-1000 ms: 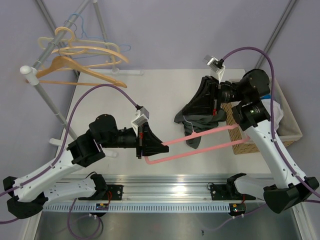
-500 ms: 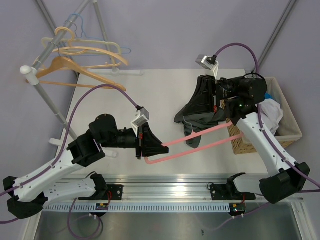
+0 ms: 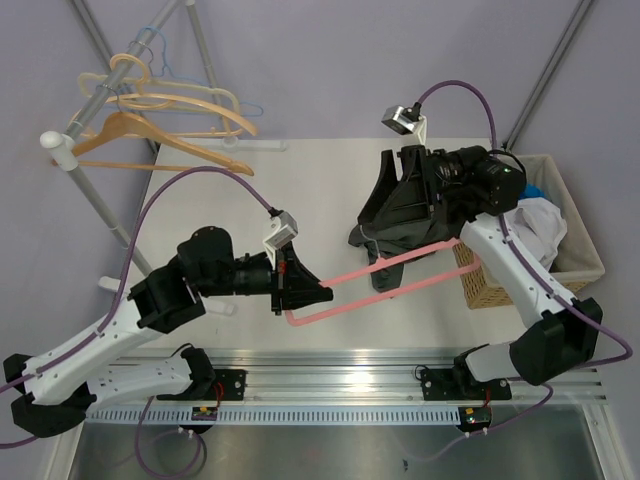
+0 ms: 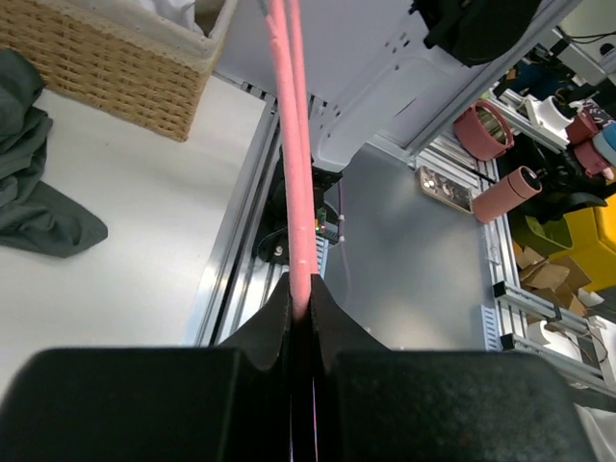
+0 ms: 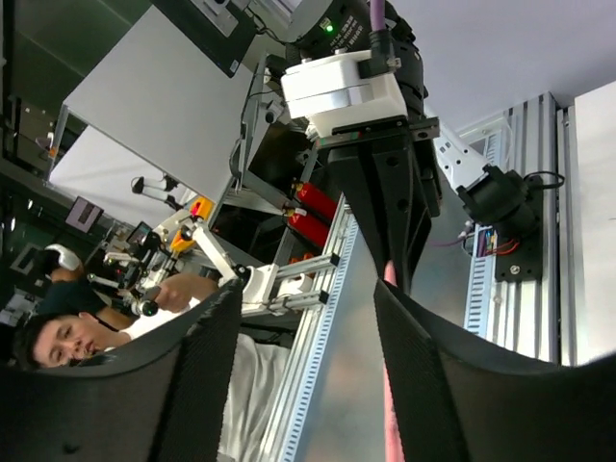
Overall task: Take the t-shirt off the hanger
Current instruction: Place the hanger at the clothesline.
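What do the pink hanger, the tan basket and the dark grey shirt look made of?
Pink hanger: probably plastic or coated rod, smooth, even colour. Tan woven basket: wicker-like, visible braided weave. Dark grey t-shirt: soft matte cloth, likely cotton knit, lying in limp folds.

No text, label, brand name, number or sign can be read in the top, left wrist or right wrist view; any lettering that may be present is rendered too small or blurred to be made out.
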`<state>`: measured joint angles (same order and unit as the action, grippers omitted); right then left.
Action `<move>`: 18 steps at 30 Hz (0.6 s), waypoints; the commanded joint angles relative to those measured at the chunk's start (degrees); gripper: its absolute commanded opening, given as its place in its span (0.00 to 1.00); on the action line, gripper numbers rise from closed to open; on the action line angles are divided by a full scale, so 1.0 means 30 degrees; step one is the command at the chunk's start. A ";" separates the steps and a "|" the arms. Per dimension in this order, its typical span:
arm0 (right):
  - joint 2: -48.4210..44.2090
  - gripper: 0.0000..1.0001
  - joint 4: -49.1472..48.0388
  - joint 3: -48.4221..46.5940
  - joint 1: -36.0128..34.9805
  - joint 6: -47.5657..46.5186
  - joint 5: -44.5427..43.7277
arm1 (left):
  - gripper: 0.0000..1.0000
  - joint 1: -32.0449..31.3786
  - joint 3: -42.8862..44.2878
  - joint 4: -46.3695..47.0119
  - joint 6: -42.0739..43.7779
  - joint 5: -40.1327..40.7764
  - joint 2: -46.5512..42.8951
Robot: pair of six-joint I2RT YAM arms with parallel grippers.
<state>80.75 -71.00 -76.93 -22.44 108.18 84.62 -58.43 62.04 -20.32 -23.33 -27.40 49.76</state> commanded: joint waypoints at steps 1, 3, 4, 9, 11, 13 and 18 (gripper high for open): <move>-0.3143 0.68 1.0110 -0.1044 0.0125 -0.9135 -0.1311 | 0.00 -0.0854 0.1672 0.1152 0.1682 -0.0635 -0.0238; -0.3911 0.71 2.2398 -0.3114 0.0096 -1.8256 -0.3402 | 0.00 -0.0825 0.1702 0.0709 0.1946 0.0629 -0.0238; -0.3890 0.73 2.8237 -0.6463 0.0096 -2.5615 -0.5045 | 0.00 -0.0854 0.1703 0.0476 0.1860 0.1274 -0.0209; -0.3742 0.70 3.7025 -0.8607 0.0067 -2.7418 -1.2544 | 0.00 -0.0854 0.1586 0.0063 0.1508 0.4641 -0.0121; -0.3860 0.68 3.7377 -0.8169 0.0037 -2.7418 -1.4165 | 0.00 -0.0854 0.1614 0.0034 0.1450 0.5727 0.0141; -0.3773 0.68 3.7700 -0.7992 0.0067 -2.7389 -1.6306 | 0.00 -0.0854 0.1702 0.0005 0.1186 0.6550 0.0376; -0.4445 0.73 3.6676 -0.6616 -0.0050 -2.6950 -1.9177 | 0.00 -0.0854 0.1965 -0.0493 0.1186 1.0385 0.1429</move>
<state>67.70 34.79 -98.72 -22.35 29.74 37.89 -60.86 65.49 -23.09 -19.92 -6.17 52.56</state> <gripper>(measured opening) 0.728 0.030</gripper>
